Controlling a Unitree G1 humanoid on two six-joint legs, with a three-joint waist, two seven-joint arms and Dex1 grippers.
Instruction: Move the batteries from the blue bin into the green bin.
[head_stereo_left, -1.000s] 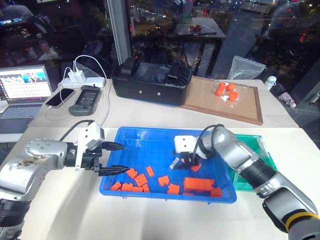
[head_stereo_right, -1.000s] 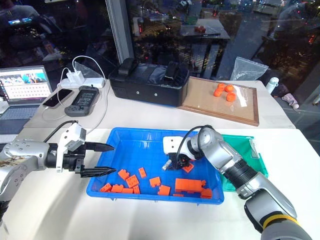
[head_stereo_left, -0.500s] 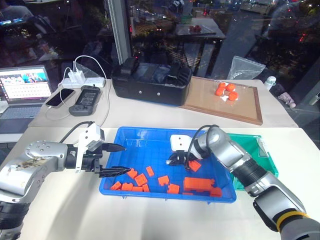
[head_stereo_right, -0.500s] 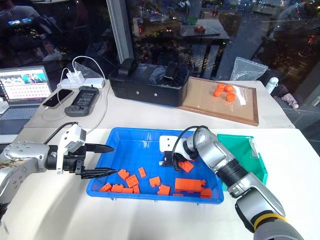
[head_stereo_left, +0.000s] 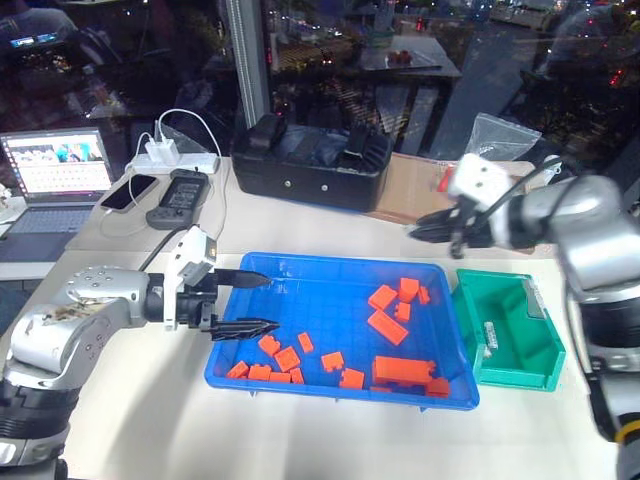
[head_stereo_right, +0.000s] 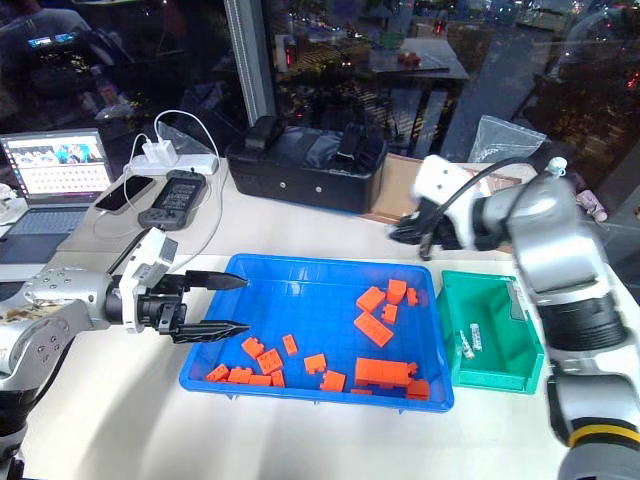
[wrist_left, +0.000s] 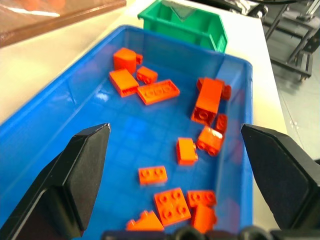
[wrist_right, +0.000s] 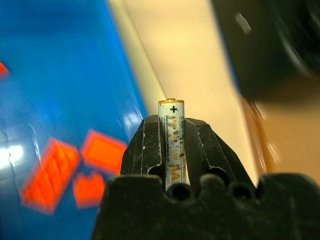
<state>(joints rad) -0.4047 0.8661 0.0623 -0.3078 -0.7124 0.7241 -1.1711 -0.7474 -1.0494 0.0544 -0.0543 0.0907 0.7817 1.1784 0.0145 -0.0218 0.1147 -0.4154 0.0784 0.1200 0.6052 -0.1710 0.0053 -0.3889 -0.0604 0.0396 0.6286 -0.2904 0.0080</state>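
Note:
The blue bin (head_stereo_left: 335, 384) lies in the middle of the table with several orange blocks (head_stereo_left: 388, 326) in it. To its right stands the green bin (head_stereo_left: 512, 364), and small silvery batteries (head_stereo_right: 468, 340) rest on its floor. My right gripper (head_stereo_left: 424, 229) hovers above the blue bin's far right corner, close to the green bin. It is shut on a battery (wrist_right: 171, 142) that stands upright between the fingers. My left gripper (head_stereo_left: 262, 302) is open at the blue bin's left end, nothing between its fingers (wrist_left: 75, 175).
A black box (head_stereo_left: 310, 160) stands behind the blue bin, with a brown wooden tray (head_stereo_left: 405, 198) to its right. A laptop (head_stereo_left: 55, 165), a phone, a handheld device and a power strip with cables occupy the far left of the table.
My right gripper closed on a battery among the blocks, then lifted it out of the blue bin and swung up and to the right. The left gripper rose slightly, still open. The camera shifted.

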